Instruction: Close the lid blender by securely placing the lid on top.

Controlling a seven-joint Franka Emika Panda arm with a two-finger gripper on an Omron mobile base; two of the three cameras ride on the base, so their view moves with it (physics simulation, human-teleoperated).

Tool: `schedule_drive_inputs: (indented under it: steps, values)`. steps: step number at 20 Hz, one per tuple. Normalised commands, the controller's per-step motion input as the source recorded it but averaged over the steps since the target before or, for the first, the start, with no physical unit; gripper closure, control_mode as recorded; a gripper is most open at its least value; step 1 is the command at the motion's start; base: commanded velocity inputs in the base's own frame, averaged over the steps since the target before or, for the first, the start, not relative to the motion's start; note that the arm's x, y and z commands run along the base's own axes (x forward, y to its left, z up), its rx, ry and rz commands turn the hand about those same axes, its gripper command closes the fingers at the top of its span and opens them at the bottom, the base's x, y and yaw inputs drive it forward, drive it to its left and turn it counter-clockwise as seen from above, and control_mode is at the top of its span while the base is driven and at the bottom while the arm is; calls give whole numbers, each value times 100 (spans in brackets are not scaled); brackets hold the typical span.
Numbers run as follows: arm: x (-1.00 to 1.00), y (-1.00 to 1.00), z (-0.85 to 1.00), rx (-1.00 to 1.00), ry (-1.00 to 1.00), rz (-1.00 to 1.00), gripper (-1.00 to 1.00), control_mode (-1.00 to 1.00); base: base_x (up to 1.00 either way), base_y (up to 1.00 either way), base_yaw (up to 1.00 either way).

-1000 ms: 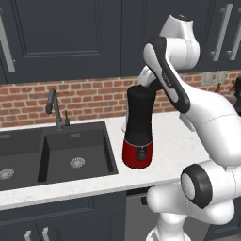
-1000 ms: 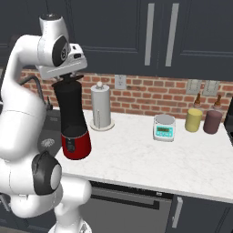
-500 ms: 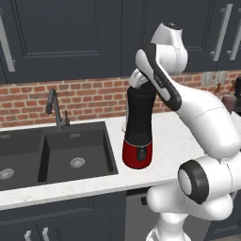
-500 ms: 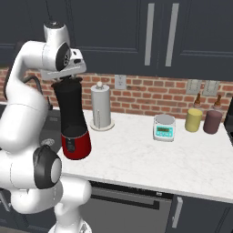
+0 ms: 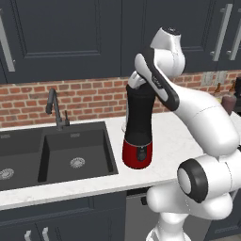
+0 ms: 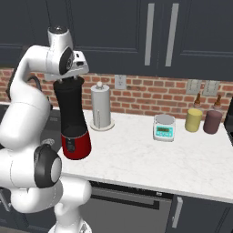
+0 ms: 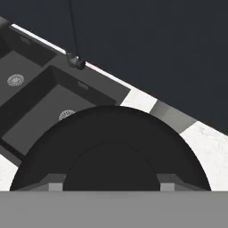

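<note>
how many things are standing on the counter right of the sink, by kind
Red-based blender with black jar: 1
White paper towel roll on its holder: 1
Small grey kitchen scale: 1
Bottles: 2, one yellow, one maroon
Total: 5

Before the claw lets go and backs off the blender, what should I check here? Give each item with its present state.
1. Claw directly above the blender jar: ok, both base views agree.
2. Lid centred under the claw: ok in the hand view, disc sits symmetric between the tips.
3. Lid fully seated on the jar rim: cannot tell, the rim is hidden.
4. Claw open or shut on the lid knob: cannot tell.
5. Blender upright on the counter: ok.
6. Paper towel holder apart from the blender: ok.
</note>
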Motion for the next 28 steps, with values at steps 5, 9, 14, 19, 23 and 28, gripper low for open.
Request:
schedule_drive_inputs:
  steps: [5,9,14,19,23,28]
  values:
    - [16,0,-13,1,-8,-2,100,-100,0,0,0]
    - [2,1,0,5,-4,0,100,-100,0,0,0]
    - [8,2,-1,1,-2,0,100,-100,0,0,0]
    - [9,0,-14,0,-1,0,100,-100,0,0,0]
    - [3,0,-19,0,0,0,100,-100,0,0,0]
    - [0,0,-24,0,0,0,100,-100,0,0,0]
